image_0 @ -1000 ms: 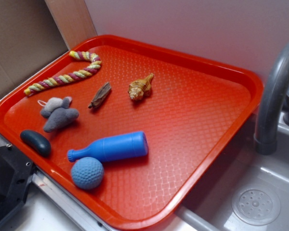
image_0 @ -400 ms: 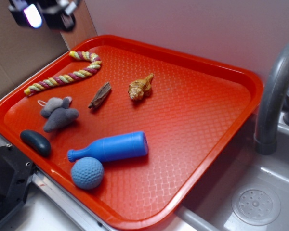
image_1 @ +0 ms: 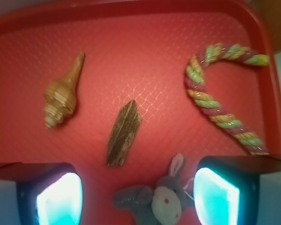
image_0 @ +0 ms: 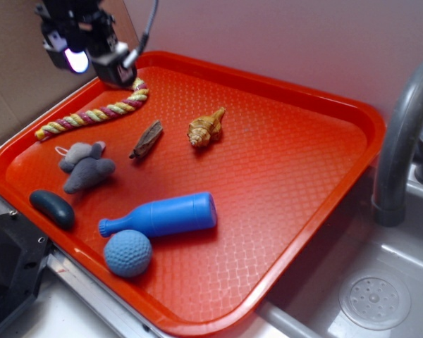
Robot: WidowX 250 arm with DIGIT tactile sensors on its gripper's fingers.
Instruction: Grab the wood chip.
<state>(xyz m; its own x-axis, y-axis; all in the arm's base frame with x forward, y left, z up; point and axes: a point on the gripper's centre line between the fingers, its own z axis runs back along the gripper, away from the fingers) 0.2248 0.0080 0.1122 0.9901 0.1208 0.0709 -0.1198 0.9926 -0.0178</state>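
The gripper [image_0: 92, 53] hangs over the tray's [image_0: 317, 98] far left corner, above the rope's [image_0: 92, 114] curled end, its jaws spread wide and holding nothing. The wood chip [image_0: 146, 139] lies flat on the tray between the shell [image_0: 206, 127] on its right and the grey mouse [image_0: 87, 167] on its near left, touching neither.

Bright, even light falls on the tray [image_0: 296, 176], with pale glare on its texture and short soft shadows under things. In the wrist view the tool [image_1: 136, 197] pads glow cyan, overexposed, and the picture is soft, most at the edges.
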